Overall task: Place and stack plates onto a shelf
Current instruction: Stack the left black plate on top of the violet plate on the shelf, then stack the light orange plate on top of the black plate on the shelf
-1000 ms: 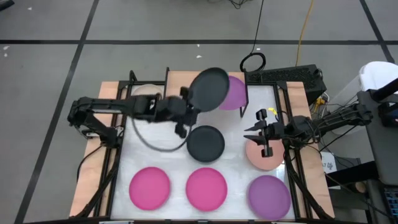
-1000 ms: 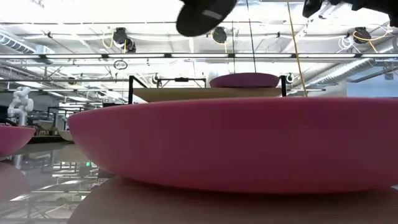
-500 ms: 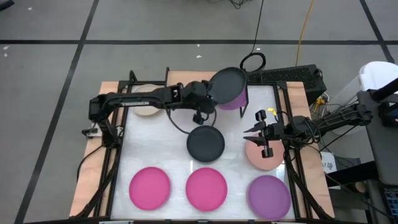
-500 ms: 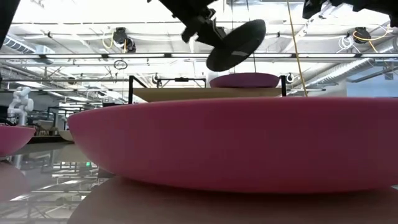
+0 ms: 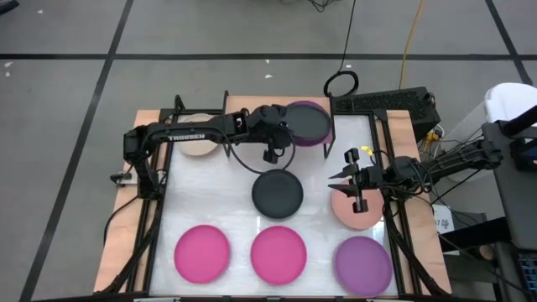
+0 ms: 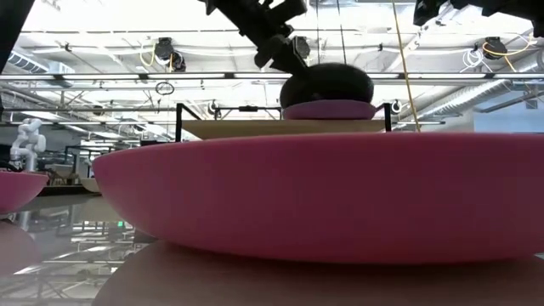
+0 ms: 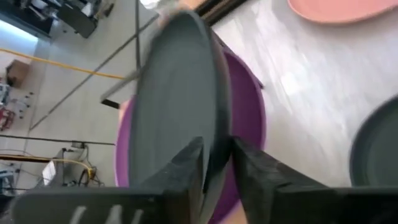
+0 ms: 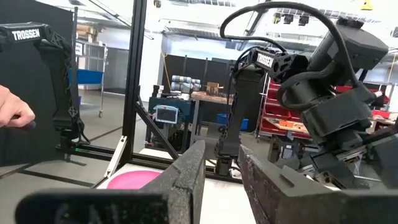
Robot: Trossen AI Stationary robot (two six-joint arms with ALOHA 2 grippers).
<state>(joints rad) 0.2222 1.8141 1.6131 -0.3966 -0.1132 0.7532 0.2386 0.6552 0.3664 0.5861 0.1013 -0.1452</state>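
Observation:
My left gripper (image 5: 281, 132) reaches over the shelf (image 5: 243, 107) at the table's far side, opening around the rim of a dark grey plate (image 5: 309, 123). That plate hangs tilted over a purple plate (image 5: 323, 139) lying on the right half of the shelf top. A beige plate (image 5: 198, 144) lies on the table, left of the shelf. My right gripper (image 5: 334, 184) is open and hovers over a salmon plate (image 5: 354, 214) near the table's right side. On the table lie a second dark grey plate (image 5: 278, 193), two hot pink plates (image 5: 202, 252) (image 5: 278, 253) and a purple plate (image 5: 363, 262). My left gripper has the dark grey plate's rim (image 7: 214, 152) between its two opening fingers, one finger (image 7: 186, 168) on each face. It comes from the table's left, slanting down. The plate is tilted over the purple plate (image 7: 249, 118); whether its lower edge (image 6: 327, 100) rests on it, I cannot tell.
The shelf's black uprights (image 5: 225, 117) (image 5: 334, 126) stand beside the plates on it. A coiled cable (image 5: 342, 83) and a black box (image 5: 394, 102) lie beyond the far edge. A person's hand (image 8: 15, 112) shows in the room in the right wrist view.
My left gripper has carried the dark grey plate toward the far right and down, onto the right half of the shelf. The plate has tipped from steeply tilted to much flatter and now covers most of the purple plate there.

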